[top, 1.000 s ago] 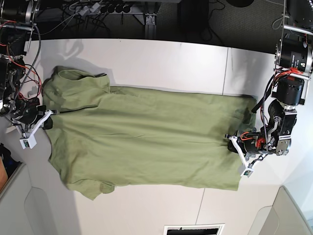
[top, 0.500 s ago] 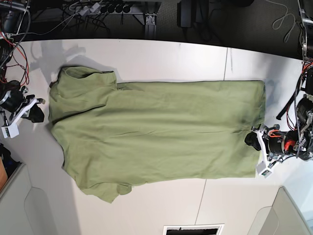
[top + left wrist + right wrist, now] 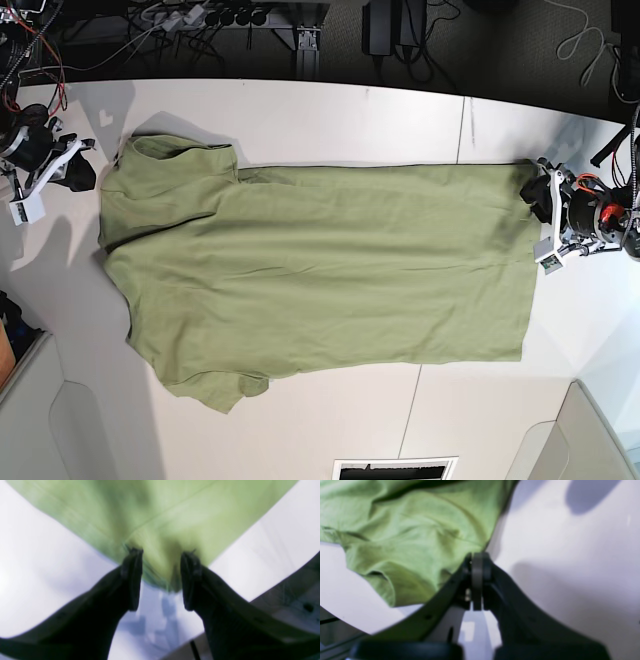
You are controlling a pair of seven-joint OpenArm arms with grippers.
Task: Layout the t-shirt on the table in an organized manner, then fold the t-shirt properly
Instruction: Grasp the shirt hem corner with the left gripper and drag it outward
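Observation:
The olive-green t-shirt (image 3: 320,270) lies spread flat on the white table (image 3: 330,110), collar end to the left and hem to the right. My left gripper (image 3: 536,200) is at the far hem corner. In the left wrist view it (image 3: 162,555) is open, and the corner of the shirt (image 3: 160,530) lies between its fingers. My right gripper (image 3: 76,172) is just left of the far sleeve. In the right wrist view it (image 3: 477,560) is shut, its tip above the table, clear of the rumpled sleeve (image 3: 407,542). It pinches no cloth.
A thin dark seam (image 3: 463,125) crosses the table on the right. Grey bins stand at the near left (image 3: 60,430) and near right (image 3: 595,440) corners. Cables and a power strip (image 3: 200,20) lie behind the far edge. A dark slot (image 3: 395,468) is at the near edge.
Both grippers have moved toward the table's far edge, the left one along the hem to its far corner, the right one up beside the far sleeve. The shirt was pulled right and flatter.

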